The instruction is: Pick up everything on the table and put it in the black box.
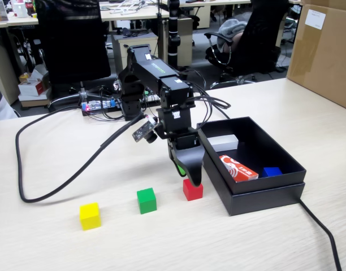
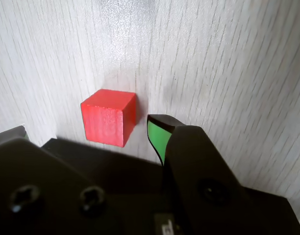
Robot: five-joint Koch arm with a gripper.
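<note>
A: Red cube [image 1: 192, 189] first. We saw it on the table [image 1: 60, 243], just left of the black box [image 1: 277, 195] in the fixed view, close to the box's near corner but apart from it.

B: And the gripper [image 1: 191, 176]?

A: Right on top of it, pointing down, tips at the cube's upper edge in the fixed view. In the wrist view the cube [image 2: 109, 117] sat just left of the green-faced finger [image 2: 157, 134], w/ a thin gap btwn them, so not touching as far as we could see.

B: Open or closed?

A: We couldn't tell. Only one tip showed clearly in the wrist view; the other jaw was just a dark corner at the left edge. In the fixed view the jaws lined up one behind the other. Nothing was in its grasp.

B: Other cubes?

A: Green cube [image 1: 146, 200] to the left of the red one, yellow cube [image 1: 90, 215] further left, all three in a rough row on the table, each apart from the next.

B: Box contents?

A: A red-and-white packet [image 1: 238, 167], a blue block [image 1: 272, 171] beside it, and a white block [image 1: 224, 142] toward the back. The blue one's a cube.

B: Anything else?

A: Black cable [image 1: 54, 189] looped across the table left of the arm, another cable [image 1: 323, 234] ran from the box's right corner toward the front edge. Brown carton [image 1: 323, 53] at far right.
</note>
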